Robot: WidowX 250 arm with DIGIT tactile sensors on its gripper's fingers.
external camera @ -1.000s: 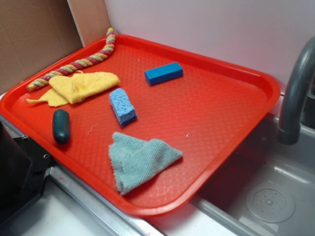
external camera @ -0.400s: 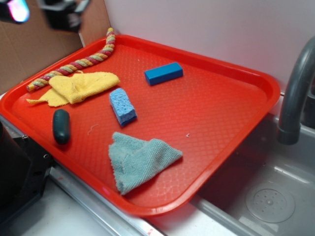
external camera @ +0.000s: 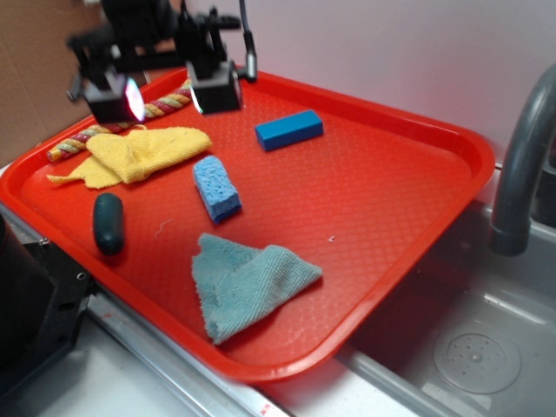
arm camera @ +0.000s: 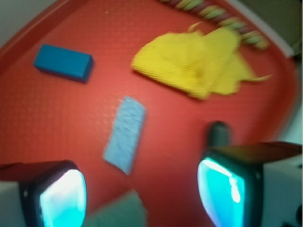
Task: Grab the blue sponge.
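Gripper (external camera: pixel 165 91) hangs above the far left corner of the tray, jaws spread wide and holding nothing; we see its two pads (arm camera: pixel 64 196) well apart in the wrist view, with open tray floor between them

Red tray (external camera: pixel 391 200) bears everything. Teal-grey cloth (external camera: pixel 248 282) lies crumpled near the front edge. Yellow cloth (external camera: pixel 135 155) lies at the left, just beside the striped rope (external camera: pixel 130 115) along the far left rim. Blue sponge (external camera: pixel 216 188) lies flat near the tray's middle, apart from all other items, between the yellow cloth and the teal-grey cloth. Dark blue block (external camera: pixel 288 129) lies behind it, well apart. Dark green oval object (external camera: pixel 108 223) lies near the left front rim

We judge the sponge light, soft and compressible, with a pitted surface that should give good friction. We recommend closing across its narrow width, on the two long sides near mid-length, so the jaws compress it evenly. Descent must go low, since the sponge is thin and lies flat on the tray
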